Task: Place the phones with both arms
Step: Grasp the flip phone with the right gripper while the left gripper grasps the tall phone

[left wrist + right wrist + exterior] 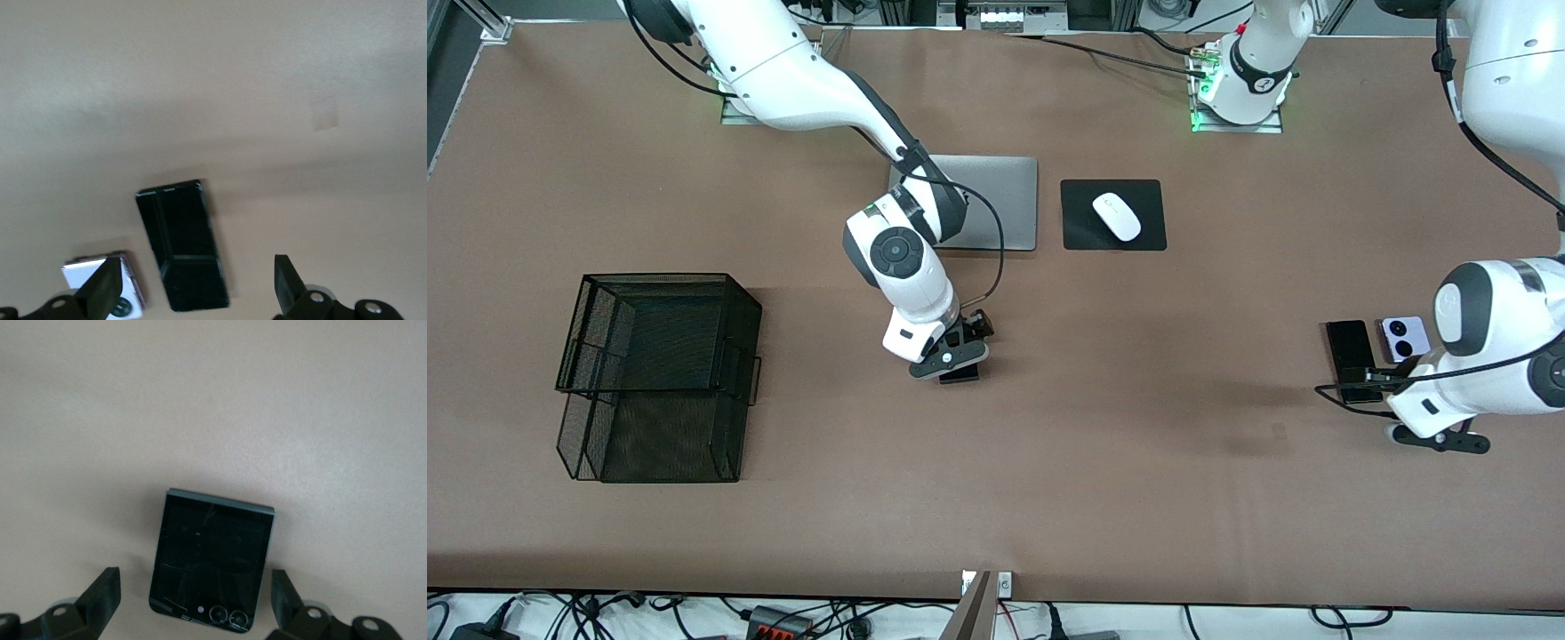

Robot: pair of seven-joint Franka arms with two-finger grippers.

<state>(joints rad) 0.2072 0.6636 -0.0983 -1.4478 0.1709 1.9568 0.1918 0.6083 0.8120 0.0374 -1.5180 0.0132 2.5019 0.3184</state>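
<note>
The right end effector (pixel 193 603), fingers apart, straddles the squarish black phone (pixel 212 560) mid-desk, poised to grasp. The left end effector (pixel 197 287), likewise spread, hovers over the longer black slab phone (pixel 181 243) beside the lavender-white phone (pixel 107 287).

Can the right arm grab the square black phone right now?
Probably yes. The right gripper hangs just over the square black phone with its jaws open on either side, and nothing else lies between them on the table.

I was working a robotics lab: two bolted arm bases (pixel 1238 89) flanked the laptop (pixel 996 204) on a brown-papered surface (pixel 1138 462), cables and power strips (pixel 778 622) strewn past its edge.
</note>
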